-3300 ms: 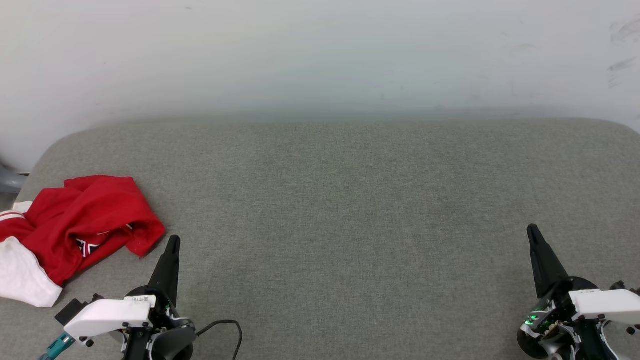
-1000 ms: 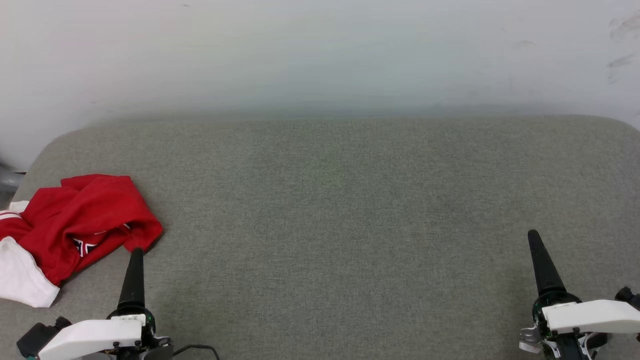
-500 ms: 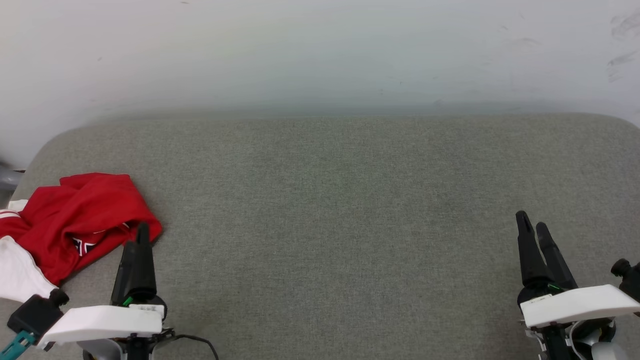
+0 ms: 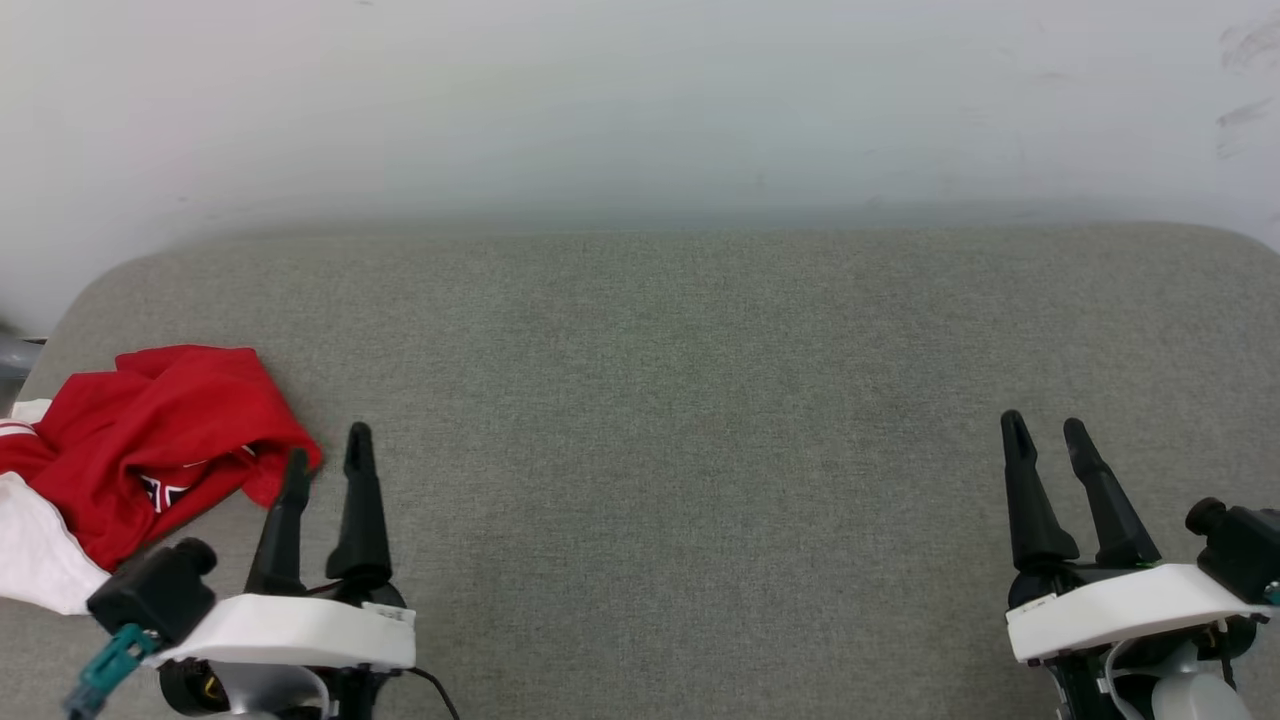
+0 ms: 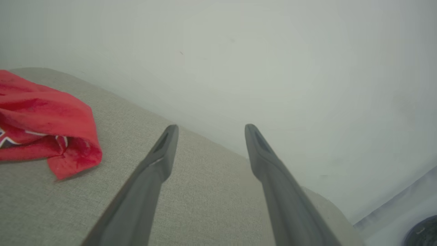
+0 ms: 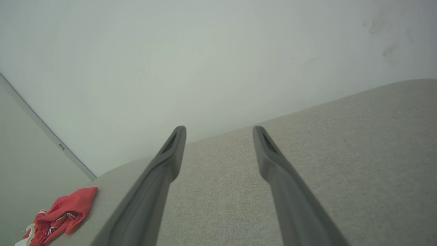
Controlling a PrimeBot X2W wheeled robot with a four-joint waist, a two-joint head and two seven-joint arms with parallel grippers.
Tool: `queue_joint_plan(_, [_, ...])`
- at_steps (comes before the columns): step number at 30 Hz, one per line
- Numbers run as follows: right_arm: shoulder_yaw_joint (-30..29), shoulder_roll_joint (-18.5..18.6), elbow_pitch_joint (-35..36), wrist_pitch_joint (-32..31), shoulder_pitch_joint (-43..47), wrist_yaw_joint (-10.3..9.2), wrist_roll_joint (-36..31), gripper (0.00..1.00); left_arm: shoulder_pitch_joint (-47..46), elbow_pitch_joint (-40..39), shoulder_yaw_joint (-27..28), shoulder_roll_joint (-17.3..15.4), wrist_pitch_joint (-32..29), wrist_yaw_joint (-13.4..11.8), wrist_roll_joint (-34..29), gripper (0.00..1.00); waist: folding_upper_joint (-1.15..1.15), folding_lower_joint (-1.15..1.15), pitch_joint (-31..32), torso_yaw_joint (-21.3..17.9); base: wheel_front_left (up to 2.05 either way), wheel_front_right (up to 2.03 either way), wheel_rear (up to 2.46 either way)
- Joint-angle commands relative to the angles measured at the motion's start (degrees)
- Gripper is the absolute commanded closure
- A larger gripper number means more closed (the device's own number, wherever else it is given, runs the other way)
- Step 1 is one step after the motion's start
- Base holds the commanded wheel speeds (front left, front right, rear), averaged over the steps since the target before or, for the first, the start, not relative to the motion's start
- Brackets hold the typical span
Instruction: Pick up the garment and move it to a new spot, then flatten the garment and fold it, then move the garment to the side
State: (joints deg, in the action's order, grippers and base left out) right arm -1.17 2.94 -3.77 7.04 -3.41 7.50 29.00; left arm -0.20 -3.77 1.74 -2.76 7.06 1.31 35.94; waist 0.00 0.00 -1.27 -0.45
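Note:
The garment [image 4: 150, 440] lies crumpled at the far left of the grey padded surface, red with a white sleeve hanging toward the front edge and a bit of dark print showing. Its red hem corner appears in the left wrist view as the garment [image 5: 47, 126], and small at the lower left in the right wrist view as the garment [image 6: 63, 213]. My left gripper [image 4: 328, 447] stands open just right of the hem corner, holding nothing; its left fingertip overlaps the red cloth in the head view. My right gripper [image 4: 1043, 427] stands open at the lower right, far from the cloth.
The grey fabric surface [image 4: 680, 400] stretches wide with rounded back corners, backed by a pale wall [image 4: 640, 100]. A grey object [image 4: 15, 355] sits beyond the surface's left edge. A cable [image 4: 435, 690] trails from the left wrist.
Both grippers have turned at the wrist so their two fingers now show spread apart. The left one shifted slightly right beside the hem; the right one moved a little left and up.

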Motion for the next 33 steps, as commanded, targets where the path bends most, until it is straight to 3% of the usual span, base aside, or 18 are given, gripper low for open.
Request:
queue_joint_plan(1, [0.3,0.0,1.0,0.5,-0.2,-0.01,-1.9,0.00,0.3,-1.1,-0.8,-0.1,0.5,-0.4,-2.4,0.00,0.00,0.00,0.0,0.0,0.00,0.00,0.00])
queue_joint_plan(11, [0.9,0.0,0.0,2.0,0.6,-0.01,-10.8,0.00,0.7,-1.8,-7.8,-2.8,2.0,-5.4,-13.0,0.00,0.00,0.00,0.0,-0.1,0.00,0.00,0.00])
queue_joint_plan(24, [0.5,-0.1,-0.6,3.9,0.4,-0.02,-19.7,0.00,0.3,-1.5,-15.9,-7.2,3.8,-13.6,-18.9,0.00,0.00,0.00,-0.1,-0.4,0.00,0.00,0.00])
queue_joint_plan(28, [0.8,-0.1,-0.3,4.3,0.4,-0.02,-21.7,0.00,0.5,-0.7,-16.3,-7.2,4.4,-13.8,-19.2,0.00,0.00,0.00,-0.1,-0.5,0.00,0.00,0.00])
queue_joint_plan(33, [1.2,-0.1,0.3,5.0,0.4,-0.02,-24.2,0.00,1.2,0.8,-15.8,-6.5,4.9,-12.1,-20.2,0.00,0.00,0.00,-0.3,-0.6,0.00,0.00,0.00])
